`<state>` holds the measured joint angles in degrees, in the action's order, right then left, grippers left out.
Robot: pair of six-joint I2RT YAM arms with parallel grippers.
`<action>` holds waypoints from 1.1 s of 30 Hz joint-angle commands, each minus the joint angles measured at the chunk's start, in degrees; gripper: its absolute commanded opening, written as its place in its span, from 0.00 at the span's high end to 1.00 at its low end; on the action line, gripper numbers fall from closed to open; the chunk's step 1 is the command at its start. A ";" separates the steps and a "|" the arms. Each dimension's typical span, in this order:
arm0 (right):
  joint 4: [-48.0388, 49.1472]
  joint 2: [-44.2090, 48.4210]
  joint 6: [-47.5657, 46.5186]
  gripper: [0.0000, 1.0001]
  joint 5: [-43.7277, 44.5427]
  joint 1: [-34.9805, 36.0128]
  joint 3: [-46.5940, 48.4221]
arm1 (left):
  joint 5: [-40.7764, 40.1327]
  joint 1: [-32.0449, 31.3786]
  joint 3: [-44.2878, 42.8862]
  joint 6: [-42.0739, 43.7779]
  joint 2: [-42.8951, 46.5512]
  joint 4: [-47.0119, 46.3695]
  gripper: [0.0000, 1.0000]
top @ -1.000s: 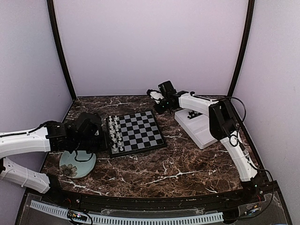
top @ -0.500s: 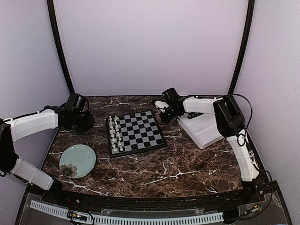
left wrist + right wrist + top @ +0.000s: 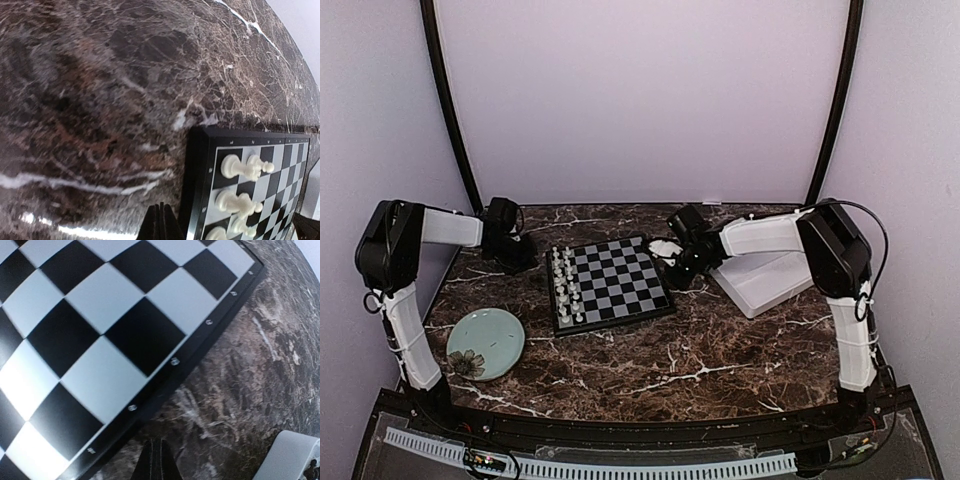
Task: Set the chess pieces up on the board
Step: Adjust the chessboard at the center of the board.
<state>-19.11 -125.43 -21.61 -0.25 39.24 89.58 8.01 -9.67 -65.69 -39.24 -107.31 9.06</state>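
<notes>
The board (image 3: 611,280) lies mid-table with several white chess pieces (image 3: 566,283) in two columns on its left side. The left wrist view shows the board's corner (image 3: 197,150) and white pieces (image 3: 245,167). My left gripper (image 3: 516,258) is shut and empty over the bare marble just off the board's far left corner; its tips (image 3: 161,220) are pressed together. My right gripper (image 3: 672,272) is shut and empty just off the board's right edge (image 3: 170,375), its tips (image 3: 156,460) over marble. Black pieces are in view in the white tray.
A round pale-green plate (image 3: 485,343) sits near the front left. A white rectangular tray (image 3: 760,275) lies right of the board under the right arm; its corner (image 3: 292,457) shows in the right wrist view. Walls close the back and both sides.
The left arm swung from over the plate up to the board's far left corner and its gripper shut. The right gripper moved down from the back toward the board's right edge.
</notes>
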 commanded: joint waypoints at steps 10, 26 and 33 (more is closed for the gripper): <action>2.13 8.45 -2.77 1.00 -1.44 8.44 -11.39 | 9.14 0.62 -14.36 7.22 -14.13 -0.28 1.00; -0.32 10.91 -2.57 1.00 -0.54 21.59 -11.93 | 26.50 -2.11 -24.46 17.78 -21.68 -0.53 1.00; -1.74 11.78 -2.42 1.00 -0.61 24.52 -12.26 | 29.86 -5.01 -26.73 21.28 -22.99 2.46 1.00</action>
<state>-20.93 -115.94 -24.36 -0.34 62.48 76.29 32.71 -12.56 -90.52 -21.52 -130.04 8.03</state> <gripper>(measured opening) 0.008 0.007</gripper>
